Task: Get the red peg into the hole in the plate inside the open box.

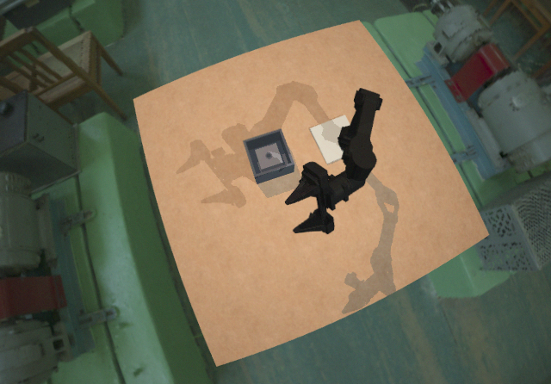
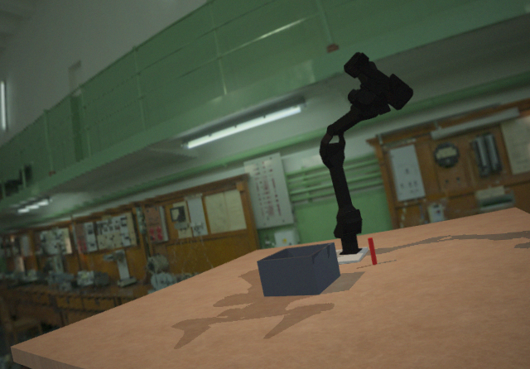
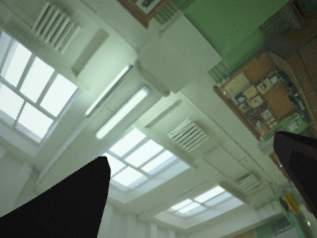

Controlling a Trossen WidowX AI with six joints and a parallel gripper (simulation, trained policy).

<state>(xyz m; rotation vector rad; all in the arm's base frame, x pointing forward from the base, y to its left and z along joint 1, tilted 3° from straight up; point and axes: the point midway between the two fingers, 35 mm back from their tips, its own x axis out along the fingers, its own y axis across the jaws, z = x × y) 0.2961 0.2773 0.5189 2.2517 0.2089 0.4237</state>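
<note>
Hovering high over tbl. (image 1: 267,273) (image 2: 427,296), gripper (image 1: 290,217) (image 2: 378,79) (image 3: 192,153) released, jaws wide apart, nothing held. Red peg (image 2: 372,251) upright on tbl., outside open box (image 1: 273,176) (image 2: 291,277), near arm's white base plt. (image 1: 321,137) (image 2: 362,255). Insertion n/c (not complete).

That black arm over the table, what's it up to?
The black robot arm isn't handling anything: its pincer is wide open, high above the table. The red peg stands upright on the tabletop near the arm's foot. The open blue-grey box has a plate with a hole inside, seemingly the peg's destination.
</note>
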